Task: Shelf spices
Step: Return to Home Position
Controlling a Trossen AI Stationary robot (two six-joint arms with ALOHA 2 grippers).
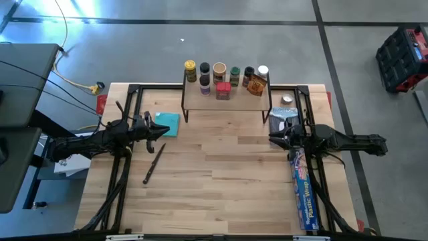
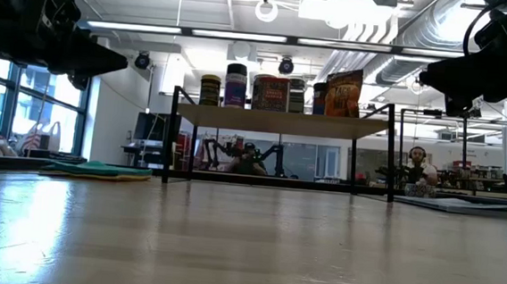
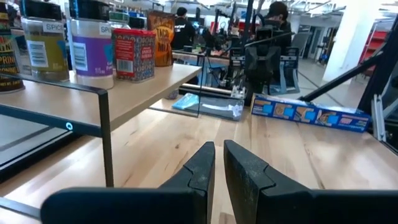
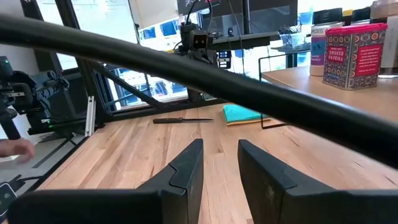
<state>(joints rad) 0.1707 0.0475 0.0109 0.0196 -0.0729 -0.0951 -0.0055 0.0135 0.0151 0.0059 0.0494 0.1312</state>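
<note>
spices (image 1: 219,72) on shelf (image 1: 214,104) | teal cloth (image 1: 167,124), knife (image 1: 154,163), blue box (image 1: 304,194) on table (image 1: 221,191)

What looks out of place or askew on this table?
Nothing is spilled or damaged. The spice jars stand upright on the shelf. Only a dark slender tool lies slanted on the bare tabletop, near the left gripper.

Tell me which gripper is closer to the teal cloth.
Left. The left gripper hangs right at the teal cloth's edge; the right gripper is far across the table, by the blue box.
</note>
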